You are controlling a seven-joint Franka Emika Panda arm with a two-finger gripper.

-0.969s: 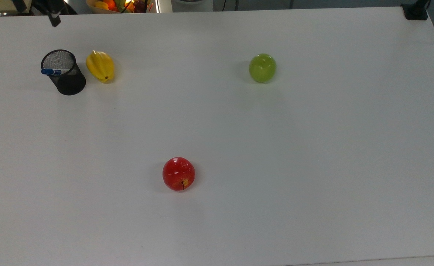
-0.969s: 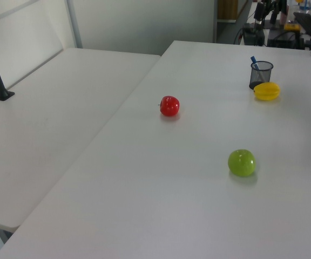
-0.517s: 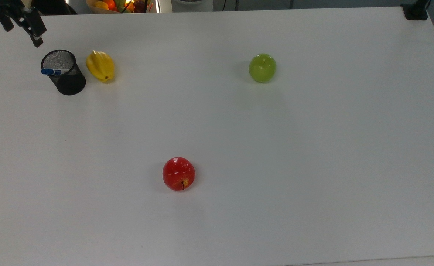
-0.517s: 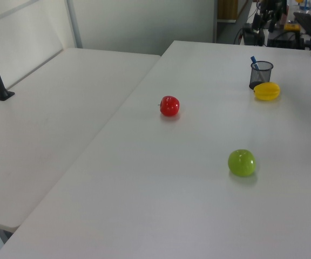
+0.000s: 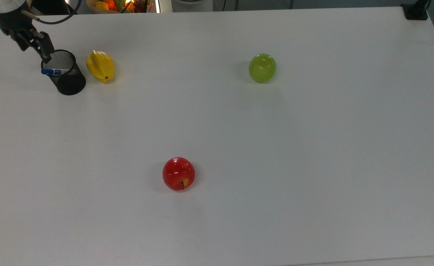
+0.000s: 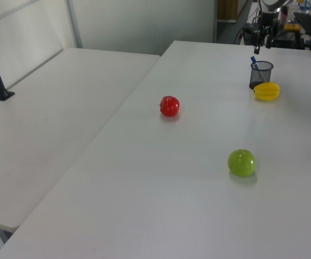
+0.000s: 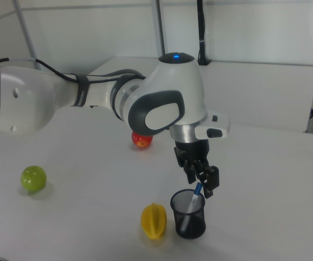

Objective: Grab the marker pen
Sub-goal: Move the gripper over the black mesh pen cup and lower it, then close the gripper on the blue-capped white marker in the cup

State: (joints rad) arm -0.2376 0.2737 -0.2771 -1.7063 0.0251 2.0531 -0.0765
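In the top view, the robot's black two-finger gripper (image 5: 41, 46) is hanging just above the rim of the round black mesh cup (image 5: 64, 74), and I cannot tell if its fingers are spread or pressed together. The slim white marker pen with a blue cap (image 5: 54, 71) is standing tilted inside that cup, just below the fingers, not touching them. Going right from the fingers, the yellow star fruit (image 5: 100, 66) is sitting just beside the cup, the red apple (image 5: 178, 173) is lying well apart, and the green apple (image 5: 262, 68) is sitting farthest away on the white table (image 5: 313, 147).

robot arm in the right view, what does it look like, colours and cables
The arm has glossy white rounded shells with grey panels at the joints, a black band, and a small blue light on top. A thin black cable runs along it. The claw is black.
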